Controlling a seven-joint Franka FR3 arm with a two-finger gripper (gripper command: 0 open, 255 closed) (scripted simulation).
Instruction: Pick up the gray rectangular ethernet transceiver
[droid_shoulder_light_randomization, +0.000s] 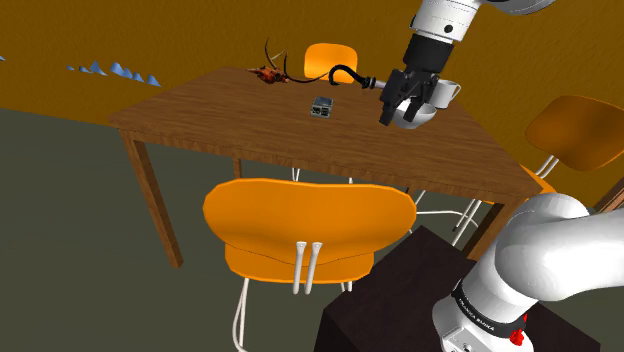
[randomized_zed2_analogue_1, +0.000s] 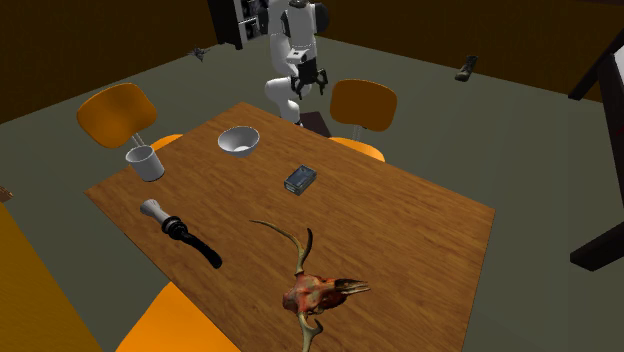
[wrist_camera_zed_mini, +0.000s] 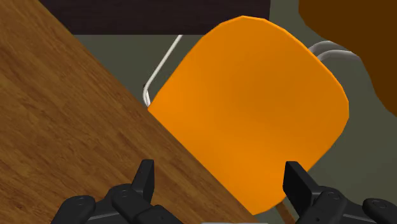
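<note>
We see the small gray rectangular transceiver box (randomized_zed2_analogue_1: 300, 179) lying flat near the middle of the brown wooden worktop (randomized_zed2_analogue_1: 400, 230), apart from a white bowl (randomized_zed2_analogue_1: 239, 140) and a white mug (randomized_zed2_analogue_1: 146, 162). The black two-finger hand (wrist_camera_zed_mini: 221, 181) hangs above the worktop's edge, well apart from the box, its fingers spread wide and gripping nothing; beyond them we see an orange chair (wrist_camera_zed_mini: 254, 108)

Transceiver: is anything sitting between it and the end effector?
No. In the second exterior view, only bare wooden table lies between the transceiver and the open end effector; the white bowl sits aside.
</note>
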